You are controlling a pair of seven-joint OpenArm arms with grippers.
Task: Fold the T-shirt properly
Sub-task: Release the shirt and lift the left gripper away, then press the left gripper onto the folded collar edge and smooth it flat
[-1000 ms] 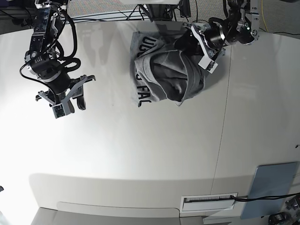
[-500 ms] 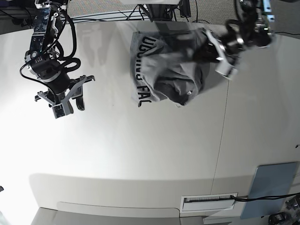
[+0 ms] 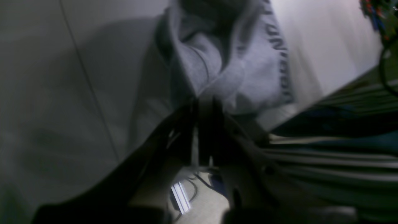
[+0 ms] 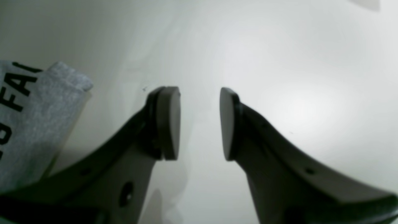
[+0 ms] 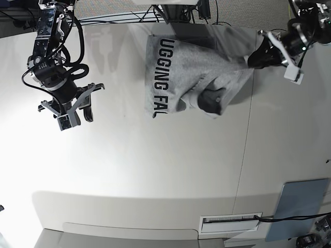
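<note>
The heather-grey T-shirt (image 5: 189, 75) lies crumpled at the back of the white table (image 5: 155, 170), black block lettering along its left edge. My left gripper (image 5: 254, 58) is shut on a fold of the T-shirt's right side and holds it stretched out to the right. In the left wrist view the closed fingers (image 3: 203, 124) pinch the grey cloth (image 3: 217, 68). My right gripper (image 5: 77, 111) is open and empty over bare table left of the T-shirt. In the right wrist view its pads (image 4: 169, 123) stand apart, with a lettered corner of the T-shirt (image 4: 34, 115) at the left.
A table seam (image 5: 247, 134) runs front to back under the left gripper. A grey-blue pad (image 5: 299, 209) and a white vent slot (image 5: 230, 221) sit at the front right. Cables and frame parts (image 5: 181, 10) line the back edge.
My left gripper has moved to the right with the cloth, pulling the bunched T-shirt open so more lettering shows. The right arm has not moved.
</note>
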